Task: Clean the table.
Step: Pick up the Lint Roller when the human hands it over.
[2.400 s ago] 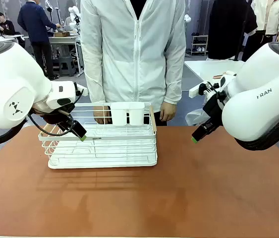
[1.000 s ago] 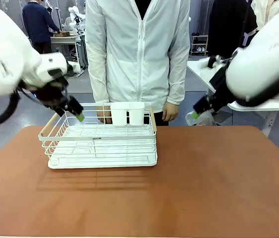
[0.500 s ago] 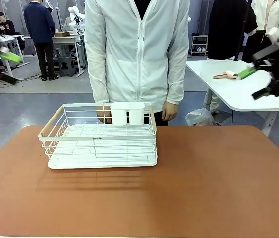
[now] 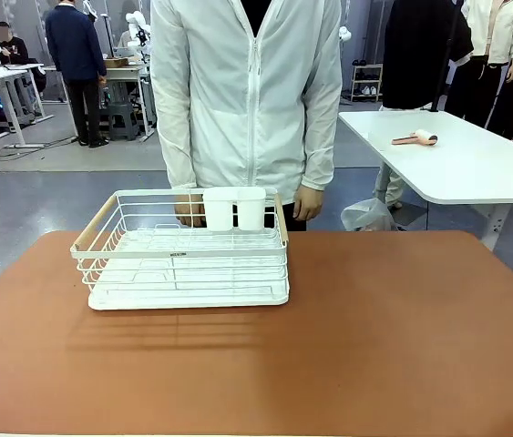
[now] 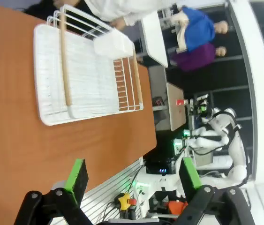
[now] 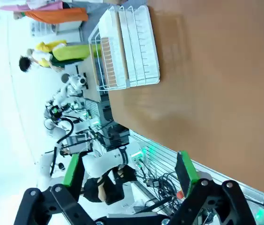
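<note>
A busy workshop with white-topped tables and other people lies behind. In front of it the reddish-brown tabletop (image 4: 374, 346) spreads from the near edge to the person (image 4: 247, 91) standing at its far side. Its surface looks bare of any mess I can see, and holds one thing: a white wire rack (image 4: 183, 264) standing on the left half toward the far edge. A white caddy (image 4: 234, 209) hangs on the rack's far rail, and I can make out nothing inside the rack. The person's hands hang just behind the rack, one hand (image 4: 308, 202) beside its far right corner, probably placed to steady it. The left tool (image 5: 132, 174) and the right tool (image 6: 128, 171) both hang high above the tabletop. Each has its green pads spread wide with nothing between them, a stance that likely leaves the person room to work. The rack seems meant to stay, with nothing left to clear.
</note>
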Robot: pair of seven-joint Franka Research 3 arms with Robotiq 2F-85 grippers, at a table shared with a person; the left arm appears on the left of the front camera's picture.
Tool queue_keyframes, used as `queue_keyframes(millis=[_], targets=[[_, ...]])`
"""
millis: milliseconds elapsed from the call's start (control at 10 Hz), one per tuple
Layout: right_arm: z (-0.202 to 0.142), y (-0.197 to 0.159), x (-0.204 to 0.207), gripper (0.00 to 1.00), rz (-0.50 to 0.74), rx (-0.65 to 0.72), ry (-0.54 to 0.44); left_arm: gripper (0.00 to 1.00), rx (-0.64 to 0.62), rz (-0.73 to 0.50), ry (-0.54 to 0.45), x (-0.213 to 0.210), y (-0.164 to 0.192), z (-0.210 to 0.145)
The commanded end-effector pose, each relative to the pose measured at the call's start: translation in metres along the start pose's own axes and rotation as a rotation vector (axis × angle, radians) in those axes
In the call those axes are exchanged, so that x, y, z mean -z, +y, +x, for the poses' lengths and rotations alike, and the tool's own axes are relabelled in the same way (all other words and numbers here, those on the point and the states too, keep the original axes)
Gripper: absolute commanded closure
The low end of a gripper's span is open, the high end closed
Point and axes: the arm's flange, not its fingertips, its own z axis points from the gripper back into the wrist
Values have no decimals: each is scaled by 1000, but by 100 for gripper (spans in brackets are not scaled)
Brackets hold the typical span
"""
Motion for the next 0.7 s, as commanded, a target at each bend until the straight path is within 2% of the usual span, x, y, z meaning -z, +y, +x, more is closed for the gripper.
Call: queue_keyframes(millis=[0,300,400,500,600], targets=[[7,-18,-27,0,67,-2,-16,0,-47,-2,-46,-34,0,5],[2,-45,-58,0,115,67,-83,0,-108,-44,-142,-69,19,-1],[1,-48,-61,0,117,66,-90,0,-83,-41,-127,-68,18,-3],[3,-47,-53,0,100,54,-49,0,-59,-40,-93,-60,14,0],[-3,-55,-61,0,93,88,-87,0,-91,-11,-138,-71,24,-8]])
